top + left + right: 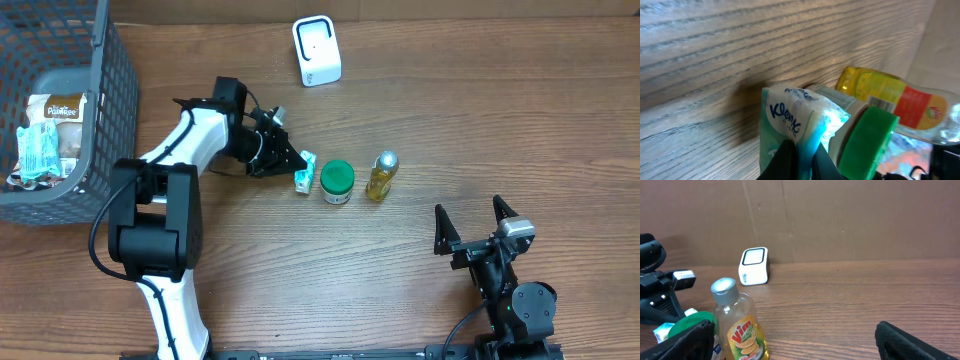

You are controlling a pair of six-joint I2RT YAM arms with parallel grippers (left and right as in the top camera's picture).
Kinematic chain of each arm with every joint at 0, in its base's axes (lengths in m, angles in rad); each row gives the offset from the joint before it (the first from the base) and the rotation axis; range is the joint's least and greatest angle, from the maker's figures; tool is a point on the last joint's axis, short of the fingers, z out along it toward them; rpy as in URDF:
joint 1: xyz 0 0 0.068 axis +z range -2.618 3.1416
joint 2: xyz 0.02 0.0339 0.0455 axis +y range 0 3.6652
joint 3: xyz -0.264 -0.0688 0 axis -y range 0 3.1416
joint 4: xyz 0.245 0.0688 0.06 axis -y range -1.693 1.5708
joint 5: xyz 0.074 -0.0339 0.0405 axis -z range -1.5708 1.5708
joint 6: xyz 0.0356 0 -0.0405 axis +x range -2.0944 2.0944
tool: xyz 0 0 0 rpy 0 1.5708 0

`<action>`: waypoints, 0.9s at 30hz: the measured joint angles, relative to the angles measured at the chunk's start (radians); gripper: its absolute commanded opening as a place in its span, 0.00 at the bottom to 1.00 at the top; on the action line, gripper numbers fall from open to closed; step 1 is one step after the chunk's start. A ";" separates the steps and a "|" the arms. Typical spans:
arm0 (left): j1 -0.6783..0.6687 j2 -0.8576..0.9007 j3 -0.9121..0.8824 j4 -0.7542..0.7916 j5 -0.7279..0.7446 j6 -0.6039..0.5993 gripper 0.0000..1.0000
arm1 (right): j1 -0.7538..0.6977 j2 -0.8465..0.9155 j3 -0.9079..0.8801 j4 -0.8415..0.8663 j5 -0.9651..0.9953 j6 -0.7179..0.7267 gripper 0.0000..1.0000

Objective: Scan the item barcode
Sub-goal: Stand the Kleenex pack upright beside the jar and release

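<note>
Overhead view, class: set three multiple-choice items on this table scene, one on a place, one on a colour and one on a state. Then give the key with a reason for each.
1. Where does the scanner stand?
A. Beyond the row of tissue pack, jar and bottle
B. Between the jar and the bottle
C. Lying on top of the jar

2. What colour is the jar's lid?
A. Red
B. Green
C. White

3. What is the state of the left end effector?
A. Open above the table
B. Shut on nothing
C. Shut on the tissue pack

Key:
1 A, since the overhead view shows it apart from the row, farther back on the table.
2 B, since the lid is green in every view.
3 C, since the left wrist view shows its fingers pinching the pack.
</note>
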 measured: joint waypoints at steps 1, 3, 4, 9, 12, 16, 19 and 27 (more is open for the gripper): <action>-0.007 0.000 0.000 0.000 -0.006 0.000 0.08 | 0.000 0.000 0.000 0.000 0.000 0.000 1.00; -0.025 0.000 0.000 0.000 -0.019 -0.001 0.09 | 0.000 0.000 0.000 0.000 0.000 0.000 1.00; -0.033 0.000 0.000 0.001 -0.024 -0.005 0.11 | 0.000 0.000 0.000 0.000 0.000 0.001 1.00; -0.066 0.000 0.000 0.008 -0.072 -0.054 0.26 | 0.000 0.000 0.000 0.000 0.000 0.000 1.00; -0.072 0.000 0.000 0.007 -0.111 -0.075 0.32 | 0.000 0.000 0.000 0.000 0.000 0.000 1.00; -0.072 0.000 0.000 0.008 -0.136 -0.080 0.33 | 0.000 0.000 0.000 0.000 0.000 0.000 1.00; -0.069 0.000 0.000 0.010 -0.136 -0.082 0.38 | 0.000 0.000 0.000 0.000 0.000 0.000 1.00; -0.024 0.000 0.161 -0.122 -0.128 -0.080 0.48 | 0.000 0.000 0.000 0.000 0.000 0.000 1.00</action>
